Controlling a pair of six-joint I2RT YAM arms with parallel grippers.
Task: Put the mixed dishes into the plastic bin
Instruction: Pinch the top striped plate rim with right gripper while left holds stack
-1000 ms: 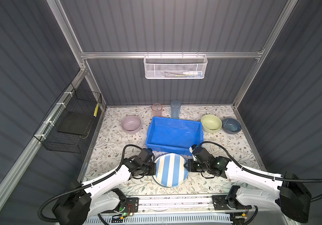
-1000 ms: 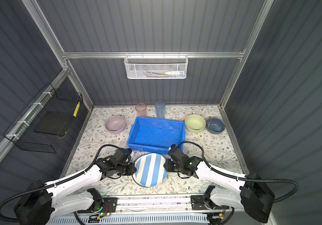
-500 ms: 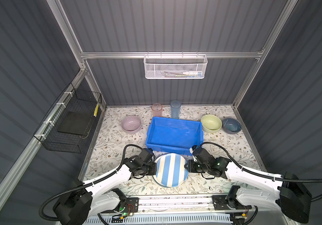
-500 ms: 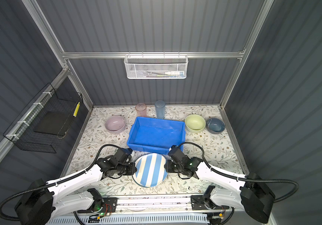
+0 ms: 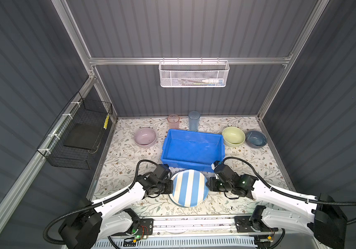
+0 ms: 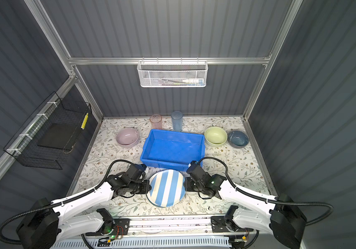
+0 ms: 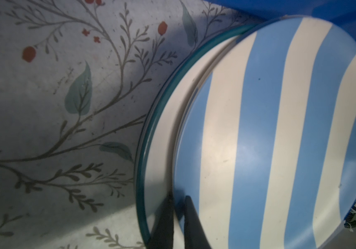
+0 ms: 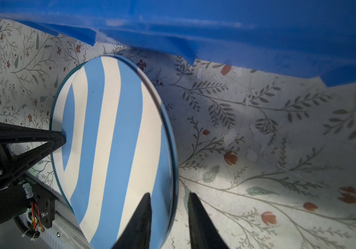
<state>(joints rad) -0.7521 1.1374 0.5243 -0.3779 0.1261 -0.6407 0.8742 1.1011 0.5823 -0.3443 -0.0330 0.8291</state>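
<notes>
Left wrist view puts you right at the pinch. The left fingers (image 7: 191,220) are closed tight on the left rim of the striped plate (image 7: 280,129). That plate lies on top of a green-rimmed plate (image 7: 162,129) at the near centre of the worktop (image 5: 125,155).

Right wrist view shows the right fingers (image 8: 198,220) narrowly parted and straddling the plate's right rim. A sliver of worktop shows between one finger and the rim, so there looks to be no grip on that side yet.

The blue bin (image 5: 185,166) sits just beyond the plates and is empty. Its near wall is just beside the striped plate's far edge.

You are, I judge, on the first pick. Next you need the right fingers to close on the striped rim alone, not on the plate under it. Then both arms must raise it level, clear the bin's near rim and lower it in.

Count:
- **Bin:** one.
- **Plates:** two seen; any more beneath are hidden.
- **Bowls:** three. The lilac bowl (image 5: 145,137) is left of the bin, the pale-green bowl (image 5: 233,136) and dark-blue bowl (image 5: 256,139) right of it.
- **Tumblers:** two, the pink tumbler (image 5: 173,121) and blue tumbler (image 5: 194,121), both beyond the bin.
</notes>
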